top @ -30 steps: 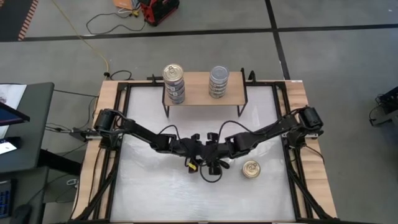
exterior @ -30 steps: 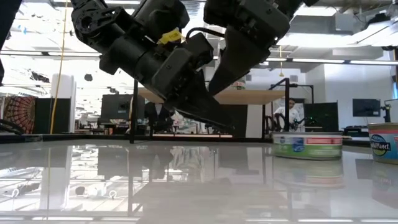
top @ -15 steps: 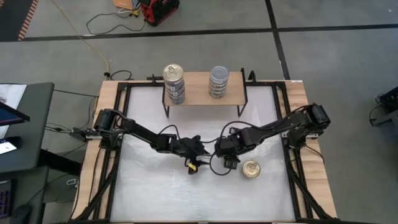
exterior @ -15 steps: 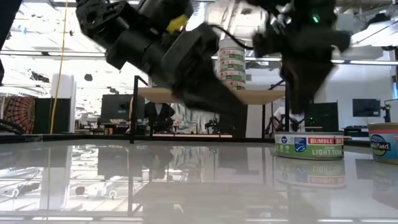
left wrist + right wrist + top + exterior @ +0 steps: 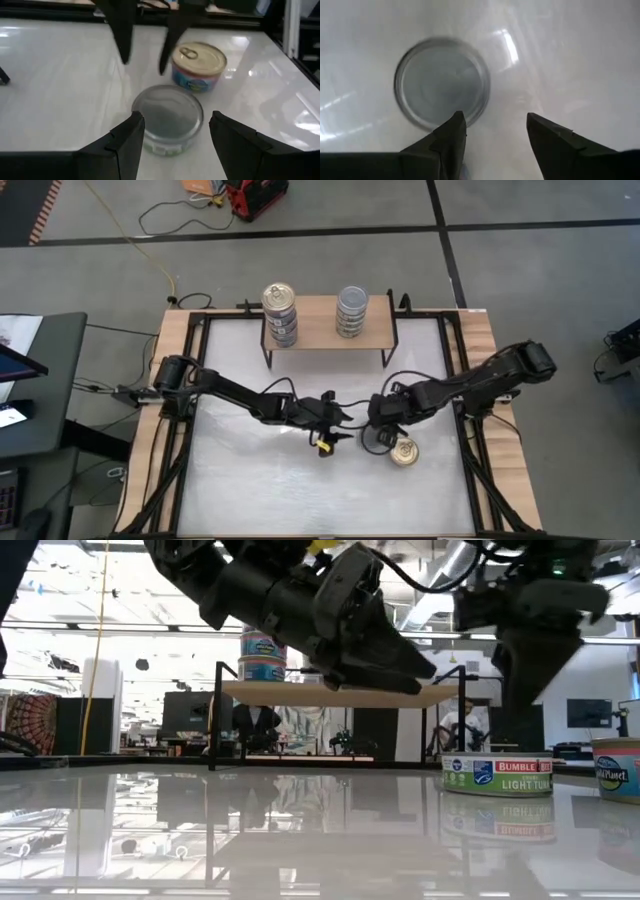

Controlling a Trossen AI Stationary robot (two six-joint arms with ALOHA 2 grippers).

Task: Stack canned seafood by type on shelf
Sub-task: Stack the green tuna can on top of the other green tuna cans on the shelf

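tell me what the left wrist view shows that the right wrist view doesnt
Only the left wrist view: a gold-topped can standing beyond the silver-topped can, and the right gripper seen from outside, open, coming down close to both cans.
Only the right wrist view: a near straight-down look onto the silver lid, past that gripper's own spread fingers.
Both: the silver-topped can upright on the white table, with nothing gripping it.
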